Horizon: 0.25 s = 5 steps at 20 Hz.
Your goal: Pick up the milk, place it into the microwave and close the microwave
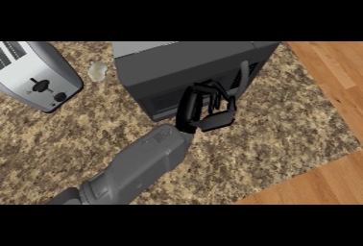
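Note:
The dark grey microwave (186, 62) stands at the back middle of the speckled counter (85, 144). Its door looks shut, and its handle (244, 76) runs upright at the front's right side. My left hand (207, 111) rests against the lower front of the door, fingers loosely bent and holding nothing. The forearm reaches in from the lower left. No milk shows anywhere in view, and the closed door hides the microwave's inside. My right hand is out of view.
A silver toaster (37, 73) sits at the far left. A small pale object (98, 71) lies between the toaster and the microwave. The counter's edge runs diagonally at the right, with the wooden floor (333, 86) beyond it.

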Tool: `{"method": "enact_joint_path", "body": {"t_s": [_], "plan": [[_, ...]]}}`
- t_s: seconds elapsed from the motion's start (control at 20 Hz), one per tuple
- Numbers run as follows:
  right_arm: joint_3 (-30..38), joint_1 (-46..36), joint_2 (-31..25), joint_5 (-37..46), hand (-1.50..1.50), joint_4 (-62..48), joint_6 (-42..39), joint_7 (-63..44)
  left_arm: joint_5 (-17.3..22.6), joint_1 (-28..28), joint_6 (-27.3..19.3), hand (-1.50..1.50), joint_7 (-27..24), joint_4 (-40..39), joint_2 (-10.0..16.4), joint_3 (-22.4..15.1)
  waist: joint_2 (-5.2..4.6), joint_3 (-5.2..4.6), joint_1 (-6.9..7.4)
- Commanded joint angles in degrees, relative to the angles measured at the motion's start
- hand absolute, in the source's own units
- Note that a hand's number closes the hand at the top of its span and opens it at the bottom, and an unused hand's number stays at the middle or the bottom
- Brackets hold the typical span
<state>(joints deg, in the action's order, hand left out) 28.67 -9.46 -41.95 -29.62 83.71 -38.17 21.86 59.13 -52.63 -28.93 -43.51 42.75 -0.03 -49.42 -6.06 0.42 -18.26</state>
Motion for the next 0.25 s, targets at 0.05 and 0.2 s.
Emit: {"method": "enact_joint_path", "body": {"t_s": [0.05,0.2], "plan": [[0.61,-1.73,-1.75,-1.02,-1.5,-2.22,-1.55,0.26,1.66,-4.57,0.97,1.5,1.34,-4.05,0.02,1.93,-0.72,-0.2,-0.2],[0.9,-2.27,-2.2,-1.66,-1.5,-3.64,-1.94,0.14,1.89,-5.04,0.59,1.5,1.01,-4.44,0.03,1.38,-0.63,-0.08,-0.29]]}}
